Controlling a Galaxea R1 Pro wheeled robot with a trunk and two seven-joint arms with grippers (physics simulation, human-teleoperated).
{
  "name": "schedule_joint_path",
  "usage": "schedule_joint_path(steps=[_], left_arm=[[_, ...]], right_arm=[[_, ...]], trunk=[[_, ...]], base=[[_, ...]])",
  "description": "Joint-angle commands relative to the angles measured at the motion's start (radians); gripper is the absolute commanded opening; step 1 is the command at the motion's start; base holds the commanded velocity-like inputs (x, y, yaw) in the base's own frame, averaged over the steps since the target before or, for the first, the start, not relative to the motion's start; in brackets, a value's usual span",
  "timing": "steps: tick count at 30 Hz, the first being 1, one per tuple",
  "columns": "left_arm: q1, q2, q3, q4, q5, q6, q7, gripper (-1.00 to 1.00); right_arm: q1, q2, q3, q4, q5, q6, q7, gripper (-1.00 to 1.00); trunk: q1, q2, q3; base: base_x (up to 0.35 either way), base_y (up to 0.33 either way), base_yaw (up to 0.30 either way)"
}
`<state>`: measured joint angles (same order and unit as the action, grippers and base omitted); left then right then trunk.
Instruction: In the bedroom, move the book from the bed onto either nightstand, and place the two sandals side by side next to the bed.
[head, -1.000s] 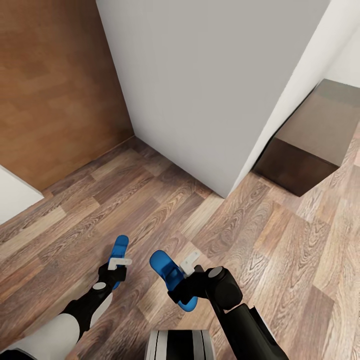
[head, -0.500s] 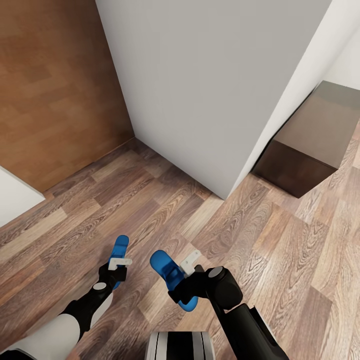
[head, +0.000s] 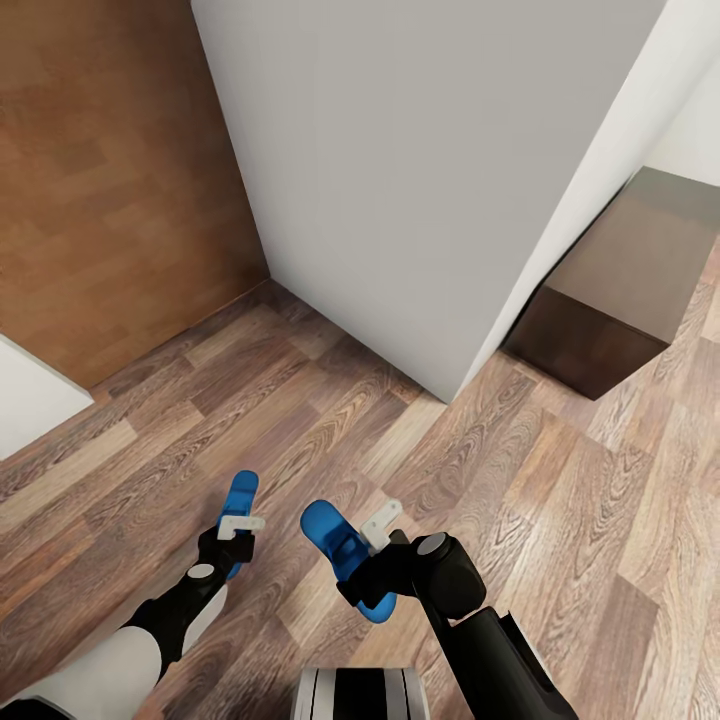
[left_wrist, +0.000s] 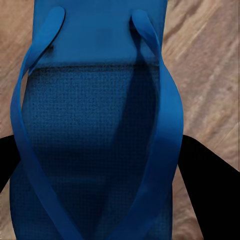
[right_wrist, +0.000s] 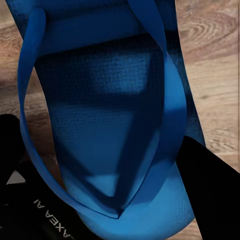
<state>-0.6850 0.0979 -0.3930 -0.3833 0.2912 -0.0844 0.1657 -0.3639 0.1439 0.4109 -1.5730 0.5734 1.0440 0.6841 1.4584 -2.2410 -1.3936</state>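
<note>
Looking down from the head, we see our left gripper (head: 228, 545) clamped on one blue sandal (head: 240, 497), which sticks out forward past the fingers above the wooden floor (head: 560, 500). Our right gripper (head: 362, 570) is clamped on the other sandal (head: 326, 528), whose rounded end points forward and toward the left arm while its other end hangs below the black wrist. The two sandals are near each other but apart, both held off the floor in front of our base (head: 360, 693).

In the left wrist view, the first sandal (left_wrist: 95, 150) lies lengthwise between the black fingers (left_wrist: 207, 167), its sole textured and its two straps (left_wrist: 165, 115) running together toward the camera. In the right wrist view, the second sandal (right_wrist: 110, 125) sits the same way, its straps meeting close to the camera, with a black finger (right_wrist: 210, 175) pressed to its edge.

Ahead of us stands a plain white wall corner (head: 440, 200). To its left is a brown wooden panel (head: 110, 180), and to its right a dark brown cabinet (head: 620, 300) rests on the floor against the wall. A pale surface (head: 25, 400) cuts in at the left edge; we cannot tell what it belongs to.
</note>
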Motion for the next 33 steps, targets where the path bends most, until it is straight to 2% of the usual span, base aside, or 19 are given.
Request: schedule_joint_path(steps=[1,33], left_arm=[[-0.001,0.001,-0.009,0.0,0.01,-0.003,0.007,-1.0],[-0.001,-0.001,-0.007,0.002,0.009,-0.002,0.014,-1.0]], right_arm=[[-0.001,0.0,0.0,-0.001,0.011,0.003,0.009,-1.0],[0.0,0.001,-0.003,-0.002,0.014,0.003,0.008,-1.0]], trunk=[[-0.004,0.007,0.003],[-0.127,0.231,0.103]], base=[[0.0,0.0,0.0],[0.0,0.0,0.0]])
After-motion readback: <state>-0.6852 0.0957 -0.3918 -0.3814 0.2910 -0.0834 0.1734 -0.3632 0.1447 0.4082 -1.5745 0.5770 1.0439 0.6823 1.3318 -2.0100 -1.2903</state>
